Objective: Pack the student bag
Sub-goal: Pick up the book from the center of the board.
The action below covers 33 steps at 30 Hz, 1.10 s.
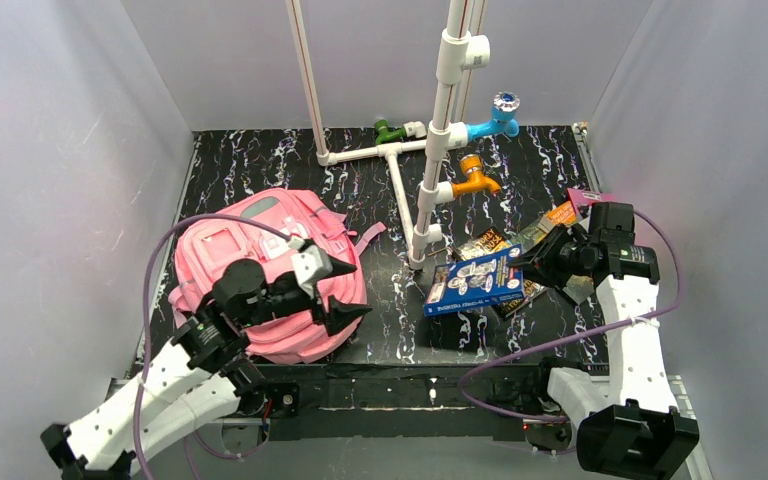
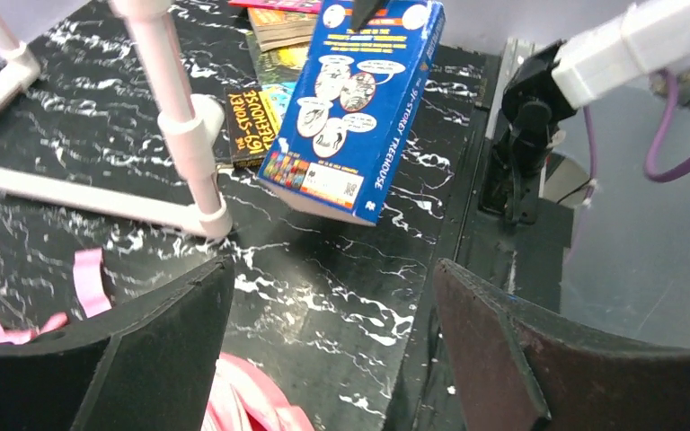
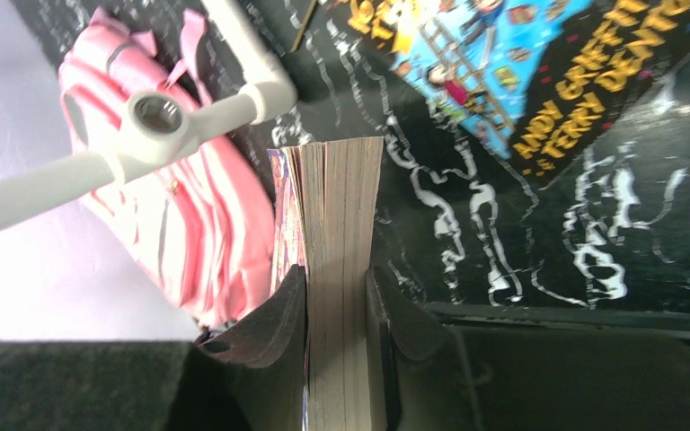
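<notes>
The pink student bag point(image 1: 260, 270) lies at the left of the table; it also shows in the right wrist view point(image 3: 189, 215). My left gripper point(image 1: 338, 290) is open and empty, hovering over the bag's right edge; a bit of pink fabric point(image 2: 243, 395) shows between its fingers. My right gripper point(image 1: 532, 262) is shut on a blue book point(image 1: 473, 281) and holds it above the table, right of the bag. The book's page edge point(image 3: 337, 269) sits clamped between the pads. The same book shows in the left wrist view point(image 2: 359, 108).
More books point(image 1: 545, 235) lie on the table under and behind the held one. A white pipe frame point(image 1: 430, 170) with green, blue and orange fittings stands at the middle back, its foot point(image 1: 417, 255) close to the held book. Grey walls surround the table.
</notes>
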Available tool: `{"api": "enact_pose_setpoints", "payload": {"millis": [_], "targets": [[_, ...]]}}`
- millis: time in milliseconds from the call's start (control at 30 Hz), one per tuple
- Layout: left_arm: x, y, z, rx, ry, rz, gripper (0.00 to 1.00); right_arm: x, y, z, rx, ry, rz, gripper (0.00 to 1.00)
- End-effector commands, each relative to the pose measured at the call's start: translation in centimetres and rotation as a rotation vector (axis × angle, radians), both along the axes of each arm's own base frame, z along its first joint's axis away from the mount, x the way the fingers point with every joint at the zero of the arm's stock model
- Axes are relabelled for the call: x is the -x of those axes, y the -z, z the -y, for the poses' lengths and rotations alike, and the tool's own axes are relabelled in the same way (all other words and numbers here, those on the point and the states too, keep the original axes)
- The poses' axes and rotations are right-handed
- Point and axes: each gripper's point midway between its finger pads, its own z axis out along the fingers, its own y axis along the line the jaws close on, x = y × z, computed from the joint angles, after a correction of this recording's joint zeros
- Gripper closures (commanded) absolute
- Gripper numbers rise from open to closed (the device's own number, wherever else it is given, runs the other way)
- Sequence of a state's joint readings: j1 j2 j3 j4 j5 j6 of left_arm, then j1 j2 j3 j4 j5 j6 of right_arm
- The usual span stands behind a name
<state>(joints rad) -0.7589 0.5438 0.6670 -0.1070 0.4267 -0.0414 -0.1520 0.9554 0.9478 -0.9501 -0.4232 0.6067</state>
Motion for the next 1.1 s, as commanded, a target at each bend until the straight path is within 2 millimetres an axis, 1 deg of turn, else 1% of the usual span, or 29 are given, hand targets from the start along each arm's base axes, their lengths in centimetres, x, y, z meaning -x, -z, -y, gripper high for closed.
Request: {"api": "enact_pose_setpoints", "payload": {"millis": [0, 67, 133, 233, 267, 400, 533, 567, 667, 733, 800, 900, 967, 1067], "targets": [[-0.3, -2.7, 3.4, -0.051, 0.096, 0.317, 0.20, -0.1, -4.4, -3.4, -0.166, -0.095, 0.083, 0.99], [0.5, -2.0, 5.1, -0.119, 0.124, 0.408, 0.17, 0.1, -4.5, -3.8, -0.171, -0.111, 0.085, 0.99], [1.0, -1.0, 6.8, -0.199, 0.132, 0.477, 0.16, 0.3, -4.8, -4.1, -0.179, -0.121, 0.094, 0.99], [0.9, 0.9, 9.0, -0.315, 0.105, 0.526, 0.16, 0.4, -5.2, -4.4, -0.193, -0.133, 0.113, 0.99], [0.8, 1.2, 9.6, -0.338, 0.089, 0.538, 0.15, 0.4, -5.3, -4.5, -0.194, -0.136, 0.116, 0.99], [0.5, 2.3, 12.0, -0.380, 0.077, 0.586, 0.14, 0.9, -5.7, -5.0, -0.205, -0.161, 0.127, 0.99], [0.0, 3.6, 13.9, -0.417, 0.066, 0.578, 0.14, 1.4, -5.8, -5.4, -0.207, -0.181, 0.136, 0.99], [0.1, 3.6, 14.3, -0.415, 0.072, 0.574, 0.15, 1.5, -5.9, -5.4, -0.206, -0.185, 0.138, 0.99], [0.4, 4.4, 15.4, -0.421, 0.091, 0.547, 0.16, 1.8, -5.9, -5.6, -0.215, -0.193, 0.141, 0.99], [0.1, 4.9, 15.9, -0.440, 0.064, 0.528, 0.19, 1.9, -6.1, -5.8, -0.222, -0.200, 0.144, 0.99], [-0.8, 5.3, 16.0, -0.466, 0.000, 0.511, 0.25, 1.9, -6.3, -5.9, -0.219, -0.204, 0.151, 0.99], [-1.8, 5.3, 15.6, -0.479, -0.080, 0.480, 0.38, 1.9, -6.4, -5.8, -0.198, -0.212, 0.162, 0.99], [-1.9, 5.5, 15.3, -0.481, -0.102, 0.456, 0.46, 1.9, -6.4, -5.8, -0.191, -0.218, 0.166, 0.99], [-1.6, 5.9, 15.0, -0.487, -0.099, 0.426, 0.52, 2.1, -6.4, -6.1, -0.207, -0.232, 0.167, 0.99]]}}
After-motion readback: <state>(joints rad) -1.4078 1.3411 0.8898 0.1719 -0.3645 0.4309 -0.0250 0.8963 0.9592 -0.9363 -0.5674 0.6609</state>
